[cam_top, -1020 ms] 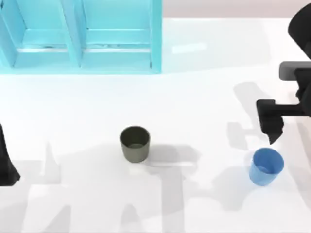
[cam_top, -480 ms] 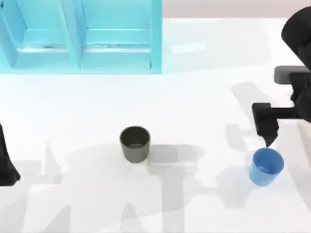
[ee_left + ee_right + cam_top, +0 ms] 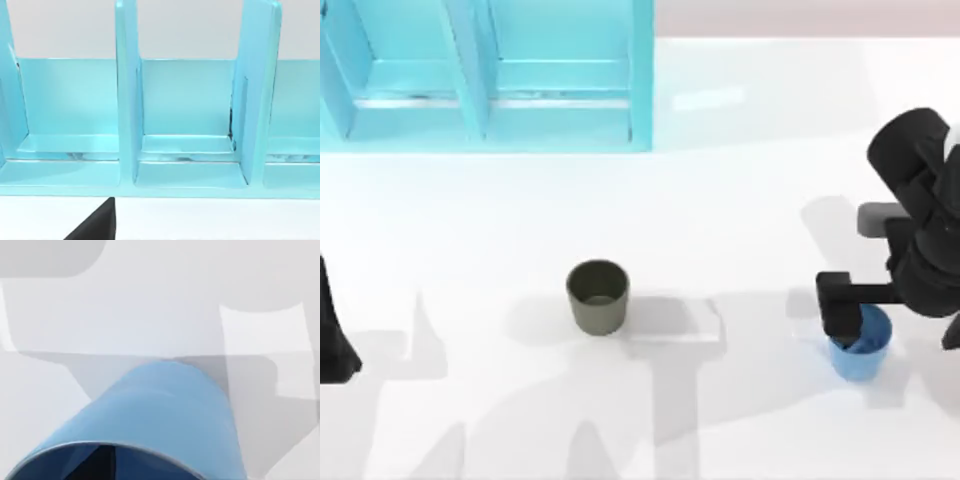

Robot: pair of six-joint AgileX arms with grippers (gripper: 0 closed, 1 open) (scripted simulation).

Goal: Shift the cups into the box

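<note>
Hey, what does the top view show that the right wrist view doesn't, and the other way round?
Top view alone: the olive-grey cup standing mid-table, the turquoise box at the far left, the left arm parked at the left edge, and the right end effector over the blue cup. Right wrist view alone: a close look down the blue cup's outer wall and into its dark mouth. Shared: the blue cup and the white table.
</note>
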